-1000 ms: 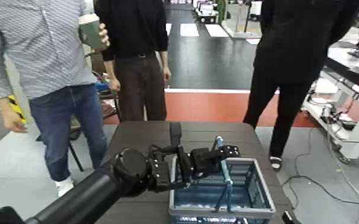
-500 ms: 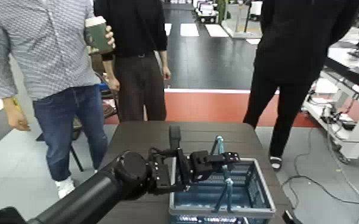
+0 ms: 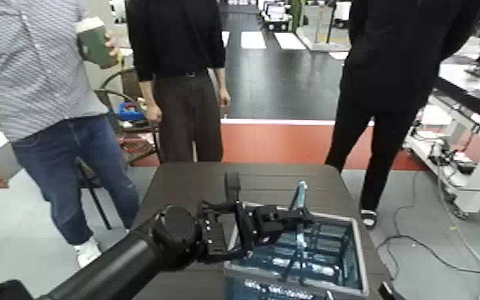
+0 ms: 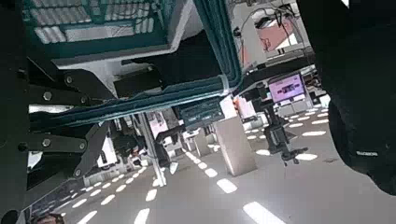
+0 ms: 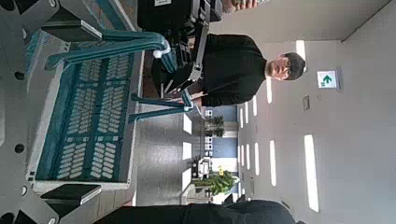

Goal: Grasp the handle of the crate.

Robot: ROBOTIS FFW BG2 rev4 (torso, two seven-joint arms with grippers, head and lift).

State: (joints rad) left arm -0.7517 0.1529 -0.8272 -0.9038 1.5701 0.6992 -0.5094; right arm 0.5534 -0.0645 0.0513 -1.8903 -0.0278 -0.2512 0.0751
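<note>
The blue crate point(image 3: 357, 257) with its grey rim stands at the near right of the dark table. Its handle point(image 3: 300, 195) stands upright over the crate's middle. My left gripper point(image 3: 297, 217) reaches in from the left and is shut on the handle, just above the rim. In the left wrist view the teal bar of the handle point(image 4: 140, 103) runs between my fingers, with the crate's lattice point(image 4: 93, 23) beyond. The right wrist view shows the crate point(image 5: 89, 121), the handle point(image 5: 112, 39) and the left gripper point(image 5: 182, 56). My right gripper point(image 5: 89, 112) is open beside the crate and out of the head view.
Three people stand past the table's far edge: one in a checked shirt point(image 3: 36, 72) holding a green cup point(image 3: 96, 41), and two in black point(image 3: 175, 64) point(image 3: 395, 72). A small black part of my left gripper shows against the table point(image 3: 187, 191) behind the crate.
My left gripper has dropped lower and closed in on the handle, which has shifted slightly right. The crate has jolted. The person with the cup has moved left.
</note>
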